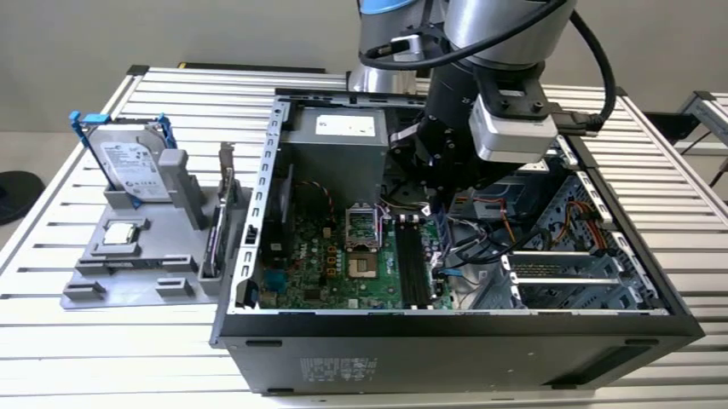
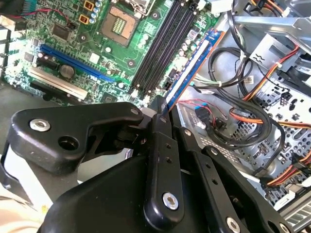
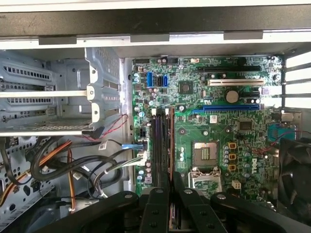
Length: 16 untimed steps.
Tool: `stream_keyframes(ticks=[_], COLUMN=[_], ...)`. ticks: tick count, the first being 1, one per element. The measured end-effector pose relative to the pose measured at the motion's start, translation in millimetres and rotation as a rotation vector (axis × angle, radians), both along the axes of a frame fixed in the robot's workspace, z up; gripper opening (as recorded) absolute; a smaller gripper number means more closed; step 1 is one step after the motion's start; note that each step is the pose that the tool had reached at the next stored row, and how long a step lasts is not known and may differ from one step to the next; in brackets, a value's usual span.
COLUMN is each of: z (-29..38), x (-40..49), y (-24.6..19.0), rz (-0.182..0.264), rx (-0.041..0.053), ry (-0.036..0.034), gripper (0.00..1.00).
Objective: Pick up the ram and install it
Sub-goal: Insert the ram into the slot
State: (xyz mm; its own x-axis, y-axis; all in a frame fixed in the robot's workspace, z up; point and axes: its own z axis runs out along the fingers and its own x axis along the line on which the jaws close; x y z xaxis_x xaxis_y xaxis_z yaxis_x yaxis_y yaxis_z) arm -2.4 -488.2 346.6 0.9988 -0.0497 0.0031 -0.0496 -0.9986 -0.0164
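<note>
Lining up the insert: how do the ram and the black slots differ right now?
The ram is blue; the slots are black. The ram is clamped in the gripper; the slots sit fixed on the motherboard, empty. The ram is one thin stick; the slots form a wider bank. Both are long, narrow and run nearly parallel.

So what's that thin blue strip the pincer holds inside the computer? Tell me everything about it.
That is the ram, a long, narrow, flat circuit board seen nearly edge-on in both wrist views. In the second wrist view it looks blue with a pale strip along one face. The pincer is shut on its middle; nothing else seems to touch it. It lies parallel to the long black slots on the green motherboard, apparently held above them rather than pushed in.
</note>
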Motion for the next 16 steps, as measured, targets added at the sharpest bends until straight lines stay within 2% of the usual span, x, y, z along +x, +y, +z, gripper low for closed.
stream_keyframes(ticks=[16], z=[-9.2], x=[0.6], y=[0.0], rz=[0.000], rx=[0.0000], ry=[0.0000], gripper=[0.00])
